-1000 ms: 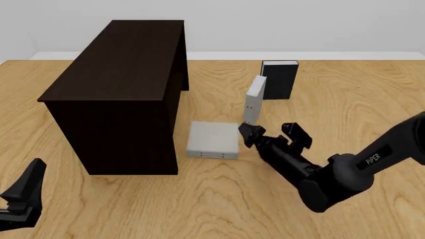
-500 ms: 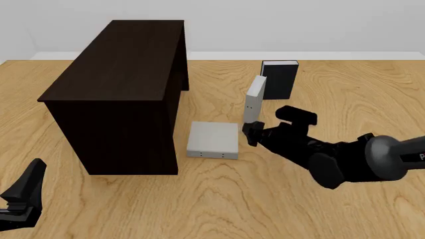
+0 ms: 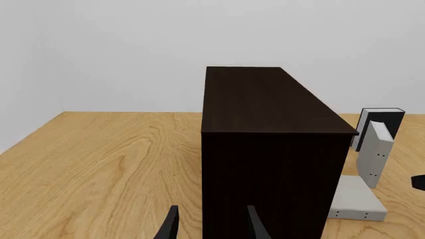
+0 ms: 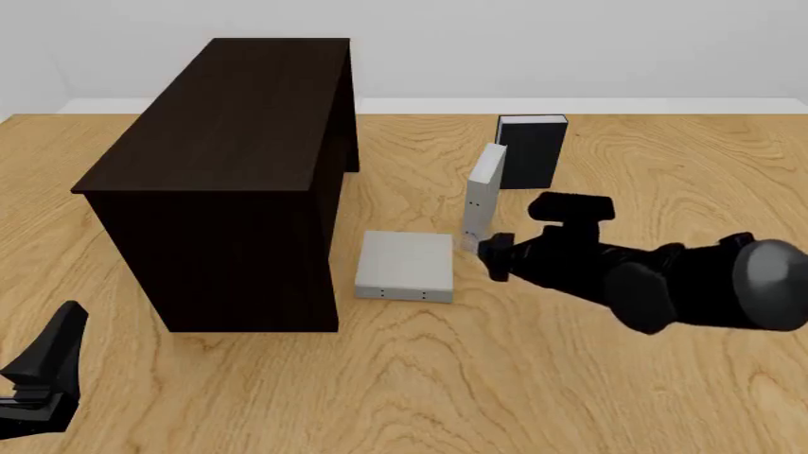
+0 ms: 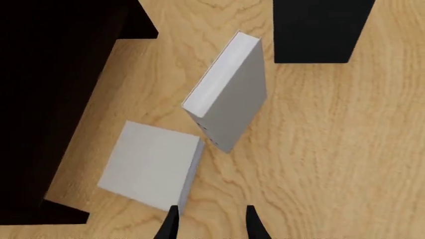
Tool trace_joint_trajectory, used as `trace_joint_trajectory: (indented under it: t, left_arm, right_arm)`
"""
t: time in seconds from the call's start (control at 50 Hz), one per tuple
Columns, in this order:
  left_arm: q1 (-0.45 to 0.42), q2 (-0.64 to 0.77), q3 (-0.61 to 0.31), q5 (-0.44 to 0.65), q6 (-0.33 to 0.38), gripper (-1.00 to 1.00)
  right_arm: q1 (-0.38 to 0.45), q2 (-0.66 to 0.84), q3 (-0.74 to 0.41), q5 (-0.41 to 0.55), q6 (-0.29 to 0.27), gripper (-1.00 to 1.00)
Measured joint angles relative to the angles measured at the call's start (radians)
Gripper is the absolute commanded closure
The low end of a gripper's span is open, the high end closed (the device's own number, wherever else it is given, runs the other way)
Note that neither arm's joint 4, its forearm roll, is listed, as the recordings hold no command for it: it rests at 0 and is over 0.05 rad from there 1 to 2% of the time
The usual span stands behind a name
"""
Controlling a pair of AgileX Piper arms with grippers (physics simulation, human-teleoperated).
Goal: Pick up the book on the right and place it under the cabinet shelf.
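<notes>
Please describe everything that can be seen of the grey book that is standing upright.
The grey book is a pale grey hardcover with white page edges and small dark dots low on its spine. It stands upright on the wooden table, closed, spine toward the camera. The black book stands just behind it, the flat grey book lies in front and left, and the dark cabinet is farther left. The right end effector is close to its lower edge; contact cannot be judged.
</notes>
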Motion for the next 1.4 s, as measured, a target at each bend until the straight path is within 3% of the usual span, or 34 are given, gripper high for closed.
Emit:
trace_joint_trajectory:
  t: [0.46, 1.02, 1.34, 1.4]
  left_arm:
    - [0.0, 0.009, 0.002, -0.007, -0.002, -1.0]
    - [0.0, 0.022, 0.002, -0.017, -0.004, -1.0]
    - [0.0, 0.023, 0.002, -0.017, -0.004, -1.0]
    - [0.0, 0.024, 0.002, -0.017, -0.005, -1.0]
  right_arm:
    - [-0.026, 0.133, -0.113, 0.073, -0.046, -1.0]
    - [0.015, 0.306, -0.229, 0.091, -0.036, -1.0]
    - [0.046, 0.344, -0.307, 0.148, -0.132, -1.0]
    - [0.059, 0.355, -0.326, 0.154, -0.123, -1.0]
